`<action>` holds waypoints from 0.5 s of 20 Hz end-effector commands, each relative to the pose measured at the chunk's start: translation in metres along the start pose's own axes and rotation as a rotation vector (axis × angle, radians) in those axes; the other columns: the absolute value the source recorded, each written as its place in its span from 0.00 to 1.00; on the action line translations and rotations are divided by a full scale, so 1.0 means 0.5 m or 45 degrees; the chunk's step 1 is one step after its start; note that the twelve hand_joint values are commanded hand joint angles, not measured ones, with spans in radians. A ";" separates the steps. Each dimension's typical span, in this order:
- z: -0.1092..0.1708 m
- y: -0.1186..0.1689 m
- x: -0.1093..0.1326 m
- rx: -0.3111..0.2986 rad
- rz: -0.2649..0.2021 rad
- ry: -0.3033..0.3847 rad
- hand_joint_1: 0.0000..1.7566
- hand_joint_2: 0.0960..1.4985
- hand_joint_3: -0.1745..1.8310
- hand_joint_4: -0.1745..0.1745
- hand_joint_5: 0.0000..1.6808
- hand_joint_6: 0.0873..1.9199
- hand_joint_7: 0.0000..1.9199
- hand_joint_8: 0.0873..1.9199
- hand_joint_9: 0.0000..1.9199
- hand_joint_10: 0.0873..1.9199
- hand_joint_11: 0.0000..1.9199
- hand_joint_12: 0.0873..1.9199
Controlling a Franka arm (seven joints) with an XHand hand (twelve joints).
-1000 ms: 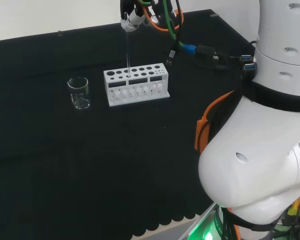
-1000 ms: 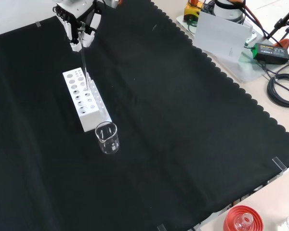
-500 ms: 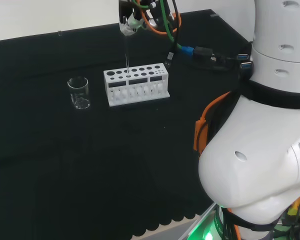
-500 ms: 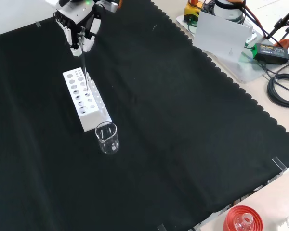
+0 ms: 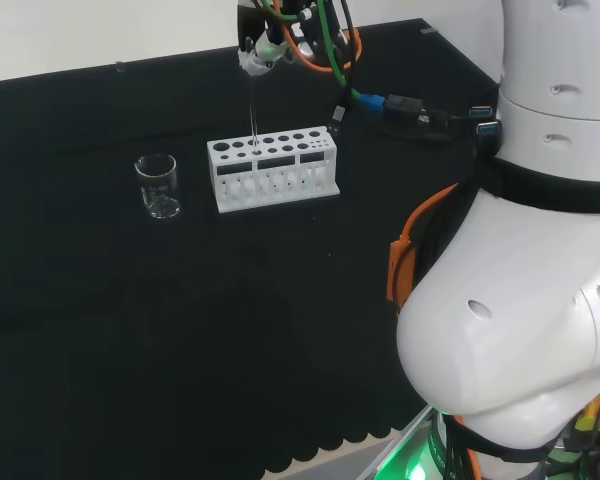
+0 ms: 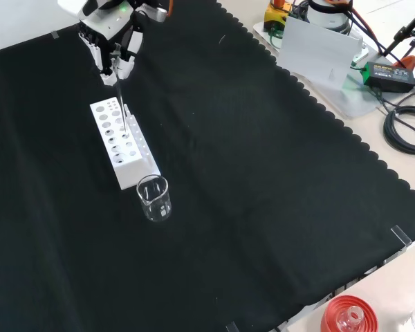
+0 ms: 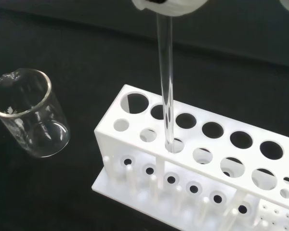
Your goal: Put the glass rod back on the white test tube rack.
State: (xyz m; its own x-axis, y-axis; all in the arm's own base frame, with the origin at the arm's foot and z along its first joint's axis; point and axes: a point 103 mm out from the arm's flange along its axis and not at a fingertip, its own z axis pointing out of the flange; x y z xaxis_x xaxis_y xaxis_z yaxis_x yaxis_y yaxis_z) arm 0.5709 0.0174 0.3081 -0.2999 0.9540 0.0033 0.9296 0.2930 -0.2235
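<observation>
Black cloth tabletop (image 6: 263,173), white plastic round-holed rack (image 7: 197,163), clear cylindrical beaker (image 7: 31,118) beside it, hand (image 6: 111,41) above with fingers pinching thin clear glass rod (image 7: 165,86) upright, tip at a rack hole.

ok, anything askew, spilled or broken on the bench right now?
Nothing stands out. The hand holds the glass rod upright, its lower end at a hole in the white rack, which sits flat. The beaker stands upright beside it; no spill shows.
</observation>
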 end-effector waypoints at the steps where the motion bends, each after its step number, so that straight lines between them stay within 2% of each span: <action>1: 0.021 0.014 -0.009 0.035 0.027 -0.002 0.70 0.68 0.00 0.00 0.82 0.13 0.91 0.16 0.96 0.16 0.86 0.36; 10: 0.062 0.067 0.013 0.054 -0.029 -0.002 0.70 0.68 0.00 0.00 0.82 0.13 0.91 0.16 0.96 0.16 0.86 0.36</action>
State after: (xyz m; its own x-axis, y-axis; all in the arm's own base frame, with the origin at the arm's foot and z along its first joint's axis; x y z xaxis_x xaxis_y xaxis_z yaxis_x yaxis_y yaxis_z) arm 0.5848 0.0228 0.2842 -0.3005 0.9538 0.0008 0.9217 0.2906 -0.2571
